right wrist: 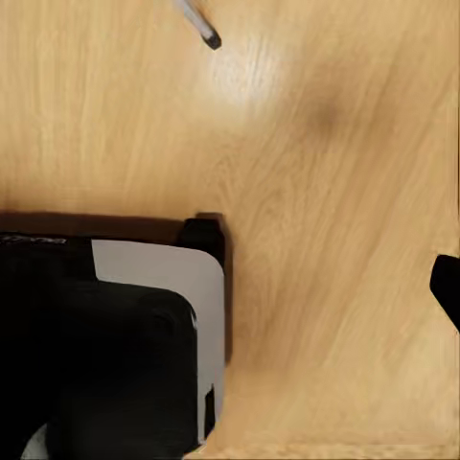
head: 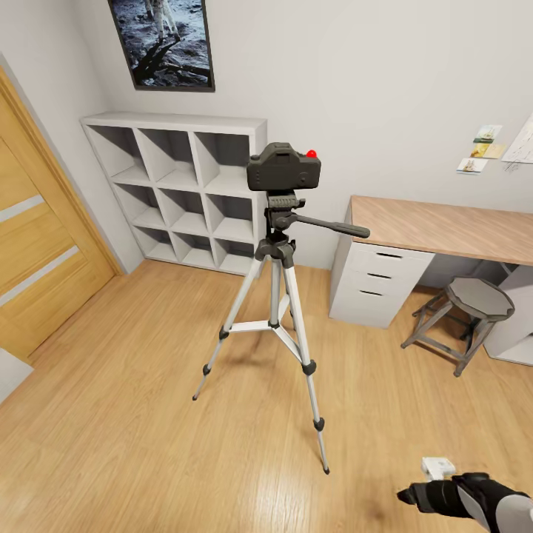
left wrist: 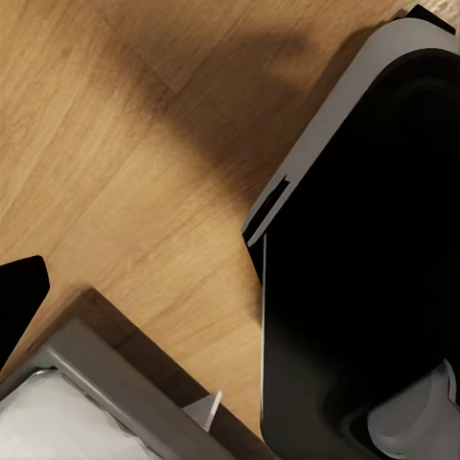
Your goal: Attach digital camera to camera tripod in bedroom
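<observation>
Sitting squarely on the head of the tripod, the camera already looks mounted: its flat base rests on the dark grey head plate, with no gap that I can make out, and its long axis runs level, roughly in line with the pan handle that juts out from the head toward the desk. The tripod stands upright on the wood floor, just in front of the cube shelves, its three silver legs spread and its black feet planted. The camera is a small black boxy body about twice as wide as the head beneath it, with a tiny red button on its top at the end nearer the desk. The right gripper hangs low over the floor, well apart from the tripod and far below the camera, so the camera lies up and away from it; whether its jaws are parted or closed I cannot tell, though it holds nothing I can see. The left gripper's state cannot be judged either; its wrist view looks down on floor beside the robot's dark base. Judging by this, the attaching seems done and little remains but to stay clear.
</observation>
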### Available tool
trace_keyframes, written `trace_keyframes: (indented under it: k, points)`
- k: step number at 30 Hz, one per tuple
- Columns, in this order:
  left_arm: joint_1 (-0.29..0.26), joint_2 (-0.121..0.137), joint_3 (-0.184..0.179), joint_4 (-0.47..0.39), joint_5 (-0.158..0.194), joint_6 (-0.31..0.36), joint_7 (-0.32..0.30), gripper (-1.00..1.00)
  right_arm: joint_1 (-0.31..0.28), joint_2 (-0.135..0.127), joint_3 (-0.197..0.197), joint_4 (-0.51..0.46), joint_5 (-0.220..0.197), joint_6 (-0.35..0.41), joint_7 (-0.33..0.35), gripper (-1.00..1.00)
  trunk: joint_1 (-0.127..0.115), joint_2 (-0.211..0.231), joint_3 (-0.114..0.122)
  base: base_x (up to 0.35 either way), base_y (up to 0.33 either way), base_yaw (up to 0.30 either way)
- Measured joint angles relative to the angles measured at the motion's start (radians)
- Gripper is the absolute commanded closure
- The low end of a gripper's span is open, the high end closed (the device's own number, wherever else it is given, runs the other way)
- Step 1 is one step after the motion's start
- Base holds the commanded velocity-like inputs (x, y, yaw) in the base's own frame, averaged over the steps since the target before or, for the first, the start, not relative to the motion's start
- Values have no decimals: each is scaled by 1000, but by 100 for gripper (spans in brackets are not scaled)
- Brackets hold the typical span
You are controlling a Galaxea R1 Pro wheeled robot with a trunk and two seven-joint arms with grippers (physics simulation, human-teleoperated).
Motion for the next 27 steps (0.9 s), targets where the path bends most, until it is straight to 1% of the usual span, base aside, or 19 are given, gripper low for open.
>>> trace_keyframes:
  k: [1, 2, 3, 4, 5, 6, 7, 8, 9, 10, 12, 15, 17, 20, 23, 25, 26, 27]
  points:
    - [0, 0, 0, 0, 0, 0, 0, -100, 28, 2, 0, 4, 1, -7, -14, -100, 0, 0, 0, 0, 0, 0]
    - [0, 0, 0, 0, 0, 0, 0, -100, 81, 6, -3, 9, 1, -19, -40, -100, 0, 0, 0, 0, 0, 0]
    - [0, 0, 0, 0, 0, 0, 0, -100, 115, 10, -1, 11, 2, -25, -54, -100, 0, 0, 0, 0, 0, 0]
    - [0, -1, 0, 0, -1, 0, 0, -100, 172, 31, -10, 14, 1, -47, -91, -100, 0, 0, 0, 0, 0, 0]
    - [0, 0, 0, -2, -1, 0, 0, -100, 267, 65, -8, 18, -2, -101, -155, -100, 0, 0, 0, 0, 0, 0]
    - [0, 0, 0, -2, -1, 0, 0, -100, 283, 82, -8, 18, -8, -139, -197, -100, 0, 0, 0, 0, 0, 0]
    - [0, 1, 0, -2, -1, 0, 0, -100, 293, 88, -10, 18, -12, -158, -218, -100, 0, 0, 0, 0, 0, 0]
    - [0, 2, 0, -2, 0, 0, 0, -100, 316, 101, -9, 18, -21, -195, -257, -100, 0, 0, 0, 0, 0, 0]
    - [0, 2, 0, -2, 0, 0, 0, -100, 328, 109, -10, 18, -25, -211, -275, -100, 0, 0, 0, 0, 0, 0]
    - [0, 3, 0, -3, -1, 0, 0, -100, 349, 122, -10, 17, -31, -239, -304, -100, 0, 0, 0, 0, 0, 0]
    - [0, 3, -1, -3, -1, 0, 0, -100, 370, 136, -10, 17, -37, -266, -331, -100, 0, 0, 0, 0, 0, 0]
    - [0, 0, -3, -3, -9, 1, -1, -100, 385, 147, -11, 17, -40, -283, -352, -100, 0, 0, 0, 0, 0, 0]
    - [0, -4, -4, -3, -13, 3, -2, -100, 388, 149, -11, 17, -41, -285, -357, -100, 0, 0, 0, 0, 0, 0]
    - [0, -19, -8, -3, -23, 7, -7, -100, 392, 151, -11, 17, -42, -296, -363, -100, 0, 0, 0, 0, 0, 0]
    - [0, -21, -10, -3, -28, 10, -18, -100, 394, 152, -11, 17, -42, -302, -363, -100, 0, 0, 0, 0, 0, 0]
    - [0, -21, -11, -3, -36, 12, -39, -100, 395, 153, -11, 17, -42, -305, -363, -100, 0, 0, 0, 0, 0, 0]
    - [0, -19, -12, -3, -54, 16, -88, -100, 398, 152, -11, 17, -42, -305, -364, -100, 0, 0, 0, 0, 0, 0]
    - [0, -19, -12, -3, -58, 17, -95, -100, 398, 152, -11, 17, -42, -305, -363, -100, 0, 0, 0, 0, 0, 0]
